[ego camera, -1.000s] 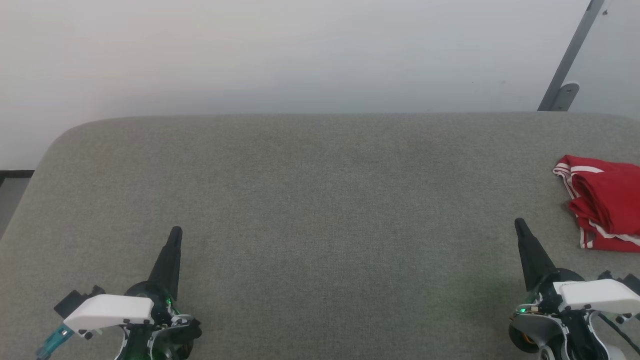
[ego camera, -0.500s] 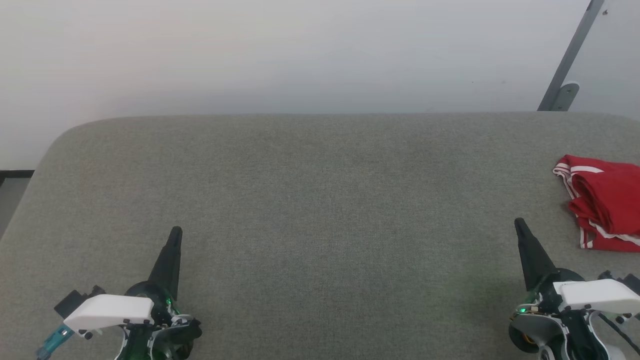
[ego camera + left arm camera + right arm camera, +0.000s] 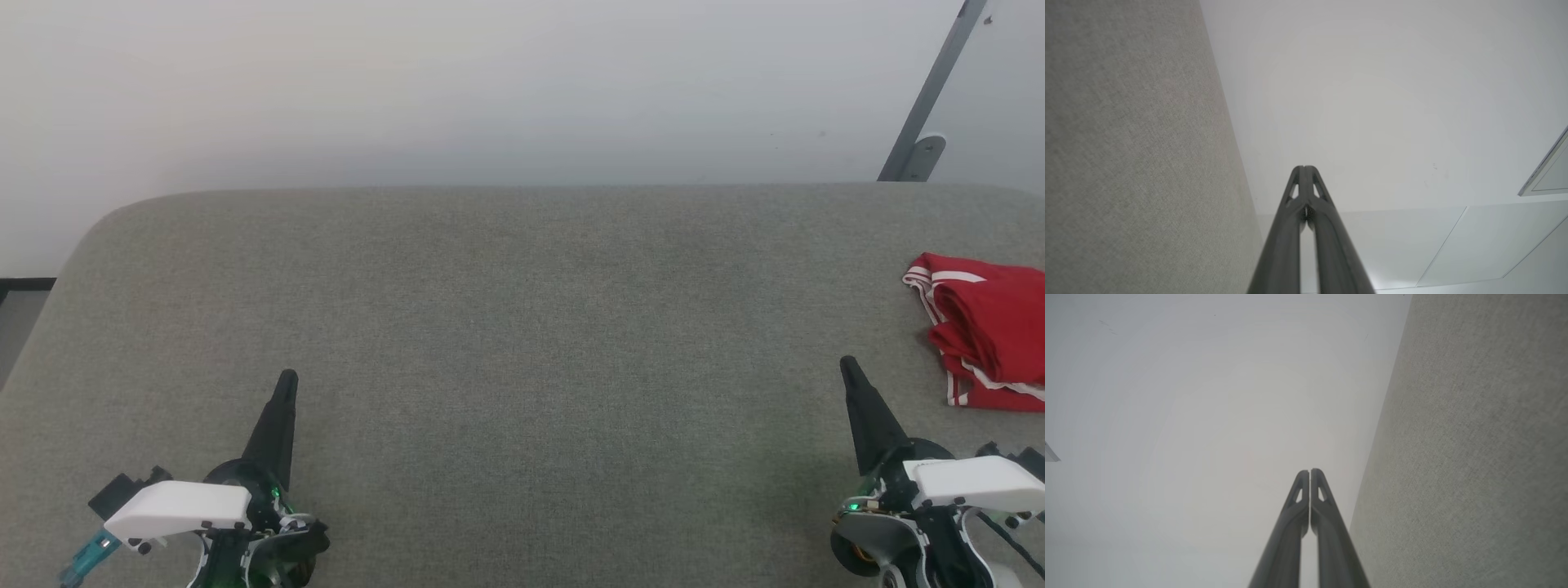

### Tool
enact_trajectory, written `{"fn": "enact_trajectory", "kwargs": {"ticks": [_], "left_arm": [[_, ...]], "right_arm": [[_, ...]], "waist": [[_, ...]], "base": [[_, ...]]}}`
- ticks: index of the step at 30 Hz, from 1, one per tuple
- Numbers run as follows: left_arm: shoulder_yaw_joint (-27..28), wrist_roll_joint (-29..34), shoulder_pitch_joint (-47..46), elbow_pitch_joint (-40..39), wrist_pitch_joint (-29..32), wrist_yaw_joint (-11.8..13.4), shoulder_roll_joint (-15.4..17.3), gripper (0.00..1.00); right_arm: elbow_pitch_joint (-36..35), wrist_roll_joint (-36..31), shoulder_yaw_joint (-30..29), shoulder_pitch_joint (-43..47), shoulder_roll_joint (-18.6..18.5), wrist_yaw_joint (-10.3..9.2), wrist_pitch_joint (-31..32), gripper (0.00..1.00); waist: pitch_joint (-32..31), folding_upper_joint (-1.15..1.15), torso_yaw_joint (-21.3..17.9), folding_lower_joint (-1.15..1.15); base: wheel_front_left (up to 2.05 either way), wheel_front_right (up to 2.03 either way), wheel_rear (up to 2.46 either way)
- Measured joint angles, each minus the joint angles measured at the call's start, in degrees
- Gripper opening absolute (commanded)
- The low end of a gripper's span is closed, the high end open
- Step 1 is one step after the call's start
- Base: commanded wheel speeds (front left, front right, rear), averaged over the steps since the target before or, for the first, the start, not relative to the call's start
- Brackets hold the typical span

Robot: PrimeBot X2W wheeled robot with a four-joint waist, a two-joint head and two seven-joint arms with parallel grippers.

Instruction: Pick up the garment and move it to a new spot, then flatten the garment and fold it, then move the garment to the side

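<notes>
Unmoved garment [image 3: 989, 325] near right end effector [image 3: 849, 366]

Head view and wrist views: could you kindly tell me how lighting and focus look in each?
Head view: soft, even light, faint shadows; the folded red white-trimmed garment is cropped by the right edge. Left wrist view: sharp jaws, pale washed-out wall. Right wrist view: likewise, with the grey woven fabric surface in focus.

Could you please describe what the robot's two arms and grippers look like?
The left gripper and right gripper each have long, dark, tapering fingers with small triangular cut-outs near the tips. Behind each sits a round black base with a green light and a white angular cover. A teal connector juts from the left wrist; thin black cables run by the right.
</notes>
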Motion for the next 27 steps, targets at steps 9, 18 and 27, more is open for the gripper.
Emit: {"fn": "enact_trajectory", "kwargs": {"ticks": [9, 18, 27], "left_arm": [[0.0, 0.0, 0.0, 0.0, 0.0, 0.0, 0.0, 0.0], [-0.01, 0.0, 0.0, 0.0, 0.0, 0.0, 0.0, 0.0], [-0.01, 0.0, 0.0, 0.0, 0.0, 0.0, 0.0, 0.0]], "right_arm": [[0.0, 0.0, -0.01, 0.0, 0.01, 0.0, 0.0, 0.0], [-0.01, 0.0, -0.01, 0.0, 0.01, 0.0, 0.0, 0.0], [-0.01, 0.01, 0.0, 0.0, 0.01, 0.01, 0.0, 0.0]], "waist": [[0.0, 0.0, 0.0, 0.0], [0.0, 0.0, 0.0, 0.0], [0.0, 0.0, 0.0, 0.0]], "base": [[0.0, 0.0, 0.0], [0.0, 0.0, 0.0], [0.0, 0.0, 0.0]]}}
